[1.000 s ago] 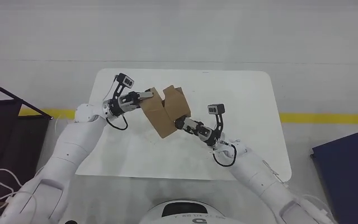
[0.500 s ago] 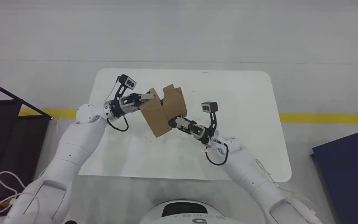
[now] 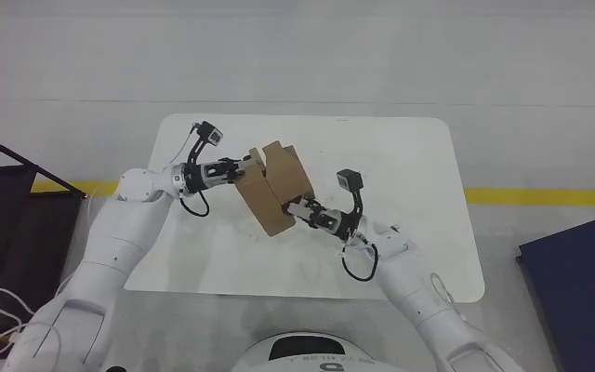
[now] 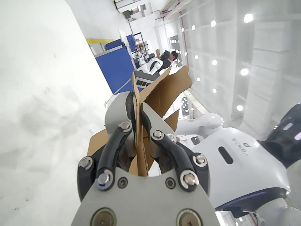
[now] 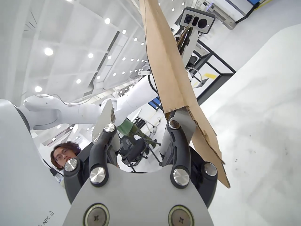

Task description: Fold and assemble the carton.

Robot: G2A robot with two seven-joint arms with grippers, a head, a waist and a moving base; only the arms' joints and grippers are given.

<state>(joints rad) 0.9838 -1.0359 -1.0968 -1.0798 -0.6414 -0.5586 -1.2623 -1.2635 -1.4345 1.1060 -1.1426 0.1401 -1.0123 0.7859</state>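
White table under me, half-opened carton held over its middle. My left gripper is pinched onto a flap on the far-left side; my right gripper sits spread wide at the near edge, one finger touching the panel. It hangs slantwise between them, so right's closest to push, I'd say.

The left claw pinches the carton.

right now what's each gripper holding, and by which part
The left gripper clamps the carton by one panel's edge; the right gripper is open, gripping nothing.
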